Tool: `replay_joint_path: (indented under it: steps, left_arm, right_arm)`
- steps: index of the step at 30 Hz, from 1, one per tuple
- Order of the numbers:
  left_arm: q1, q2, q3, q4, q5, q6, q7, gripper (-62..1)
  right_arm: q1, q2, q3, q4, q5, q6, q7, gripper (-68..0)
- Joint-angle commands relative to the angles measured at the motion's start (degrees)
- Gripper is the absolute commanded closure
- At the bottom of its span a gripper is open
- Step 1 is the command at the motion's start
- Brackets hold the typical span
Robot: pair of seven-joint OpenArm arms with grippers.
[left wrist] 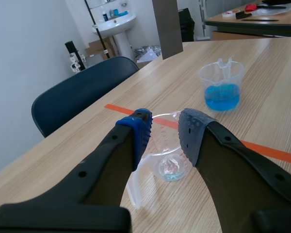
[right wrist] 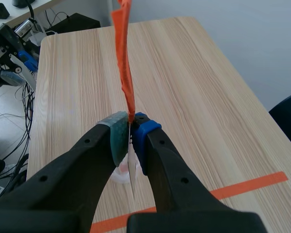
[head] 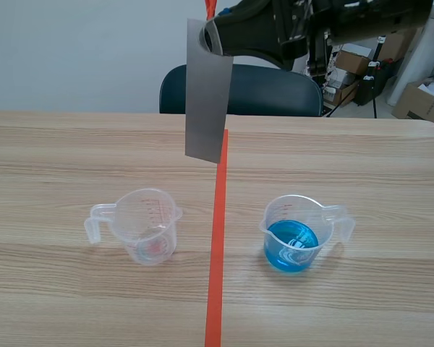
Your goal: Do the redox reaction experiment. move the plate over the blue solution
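Observation:
A grey metal plate [head: 205, 90] hangs upright high over the table's middle, just left of the orange tape line [head: 217, 238]. My right gripper [head: 215, 35] is shut on its top edge, the arm crossing the scene's top. In the right wrist view the plate [right wrist: 131, 167] shows edge-on between the pads, with an orange strip [right wrist: 123, 58] rising from it. The cup of blue solution [head: 295, 235] stands right of the line, and an empty clear cup [head: 141, 225] left of it. My left gripper [left wrist: 165, 128] is closing, nearly shut, above the empty cup [left wrist: 167, 160], with the blue cup [left wrist: 222, 87] farther ahead.
A dark blue chair [head: 267, 90] stands behind the table's far edge. Cardboard boxes [head: 419, 101] and clutter sit at the back right. The plate [left wrist: 167, 26] also hangs in the left wrist view, beyond both cups.

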Motion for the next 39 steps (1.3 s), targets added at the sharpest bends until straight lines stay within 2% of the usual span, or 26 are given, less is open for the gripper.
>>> replay_joint_path:
  steps: [1,3,5,10,12,15,21,25,32,39]
  left_arm:
    - [-0.1,-1.3,-0.2,1.2,-0.8,0.0,-0.8,-12.3]
    - [-0.8,-2.9,-0.2,2.5,-0.8,-0.3,-0.7,-9.6]
    - [-2.2,-3.7,-0.2,3.7,-0.8,-2.3,0.3,-8.4]
    - [-7.4,-4.0,1.2,7.1,-0.8,-7.3,10.2,-4.1]
    - [-10.1,-4.0,3.5,7.8,-0.8,-8.0,13.1,-4.1]
    - [-14.5,-4.0,7.9,8.0,-0.8,-8.7,16.7,-4.1]
    - [-22.9,-3.9,16.4,8.0,-0.8,-8.7,22.2,-4.1]
    - [-27.1,-2.6,19.2,8.0,-1.1,-8.7,24.8,-4.0]
    - [-31.7,0.3,22.5,8.0,-1.7,-8.7,28.7,-4.0]
    - [-37.0,1.6,28.8,8.0,-1.9,-9.0,33.8,-4.0]
  right_arm:
    - [1.1,2.4,0.9,0.7,1.5,0.6,2.2,-0.6]
    - [1.1,5.3,0.9,0.7,2.9,1.9,3.0,-0.6]
    - [0.9,8.1,0.9,0.7,4.2,2.7,4.4,-0.6]
    - [0.4,14.9,0.9,0.7,6.9,4.8,7.3,-0.6]
    - [0.0,17.5,0.9,0.7,7.8,4.9,8.3,-0.6]
    - [-1.2,21.2,0.9,0.7,8.5,7.0,11.0,-0.6]
    - [-4.0,27.1,0.9,0.7,8.3,7.0,15.3,-0.6]
    - [-5.9,29.9,0.9,0.7,6.4,7.0,19.1,-0.6]
    - [-10.2,32.0,0.9,0.7,-0.9,7.0,27.9,-0.6]
    - [-13.4,32.2,0.9,0.7,-3.8,7.0,30.6,-0.6]
